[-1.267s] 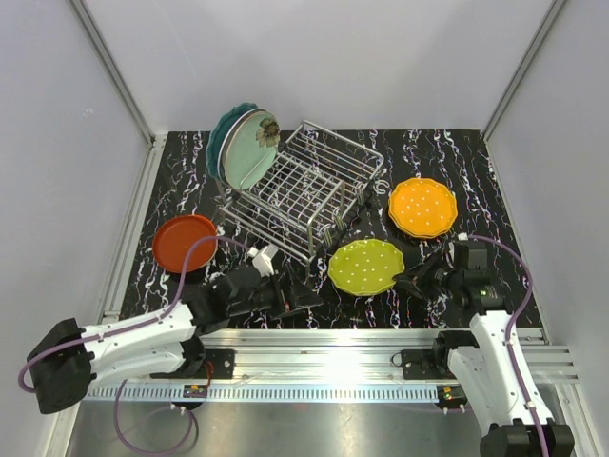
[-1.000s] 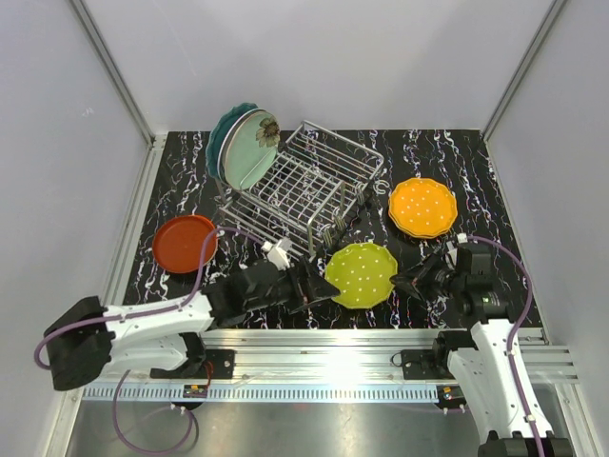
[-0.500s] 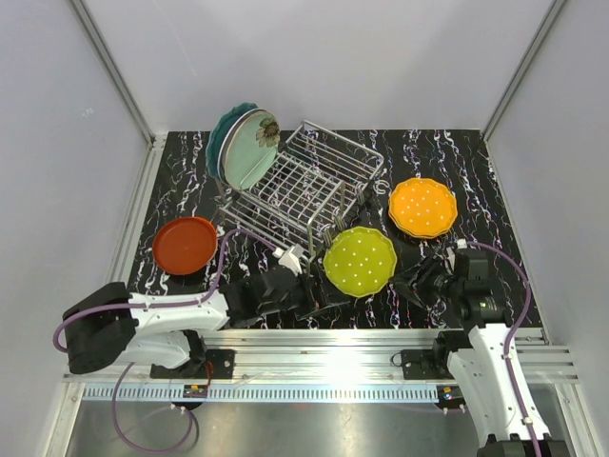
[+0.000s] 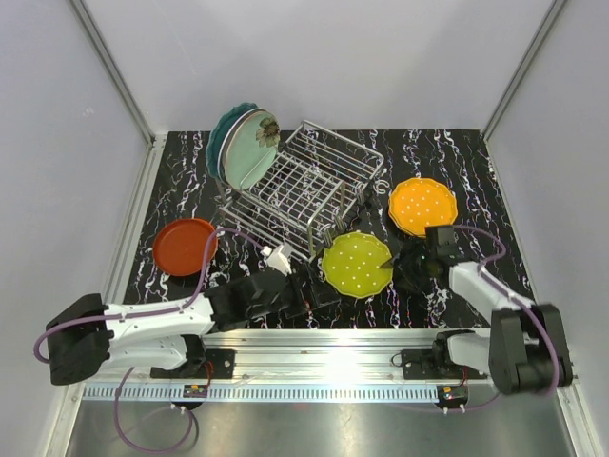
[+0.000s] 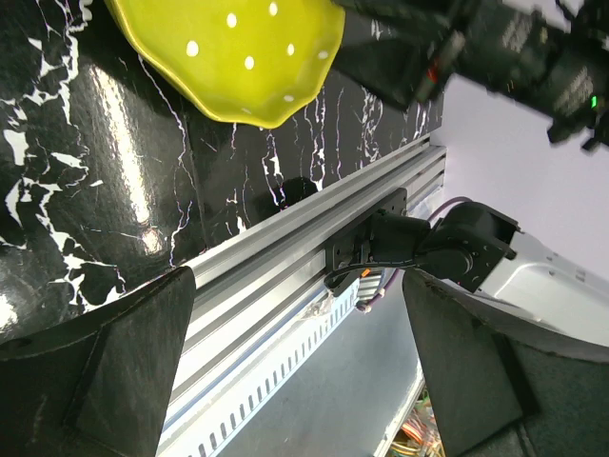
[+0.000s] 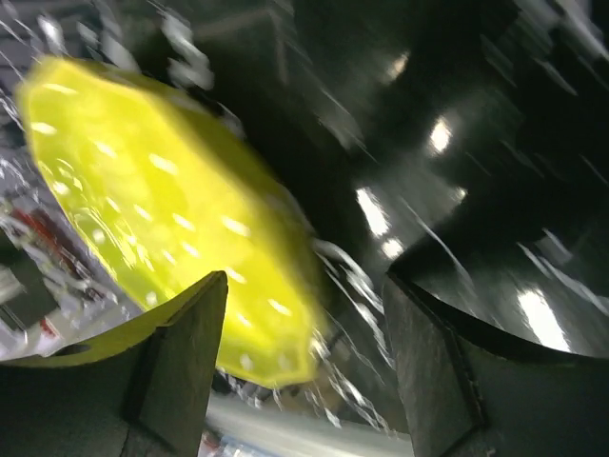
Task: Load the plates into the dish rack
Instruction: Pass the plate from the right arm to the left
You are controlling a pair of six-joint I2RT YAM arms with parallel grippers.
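Pointing right, left pincer (image 5: 295,281): low over the table (image 4: 457,157) just past the aluminium rail (image 4: 324,343); fingers spread wide, nothing between them.
Right pincer (image 6: 306,286): low at the near right, aimed left; fingers spread apart. The wrist view is blurred, and the plate rim shows in the gap with no finger pressing on it.
Yellow-green plate (image 4: 357,264): white-dotted and scalloped, face up between the two pincers, with the left one near its left rim and the right one at its right rim. Its far rim meets the rack's near corner in the top view; contact cannot be told.
Red-orange plate (image 4: 186,244): flat on the table at the left, well apart from the rack.
Orange plate (image 4: 422,207): dotted and scalloped, flat on the table right of the rack, beyond the right pincer.
Dish rack (image 4: 304,186): silver wire, set at an angle mid-table; most slots bare.
Mint green plate (image 4: 249,148): on edge at the rack's far left end, dark flower print at its top.
Teal plate (image 4: 225,133): on edge behind the mint one, with a white plate between them, mostly hidden.
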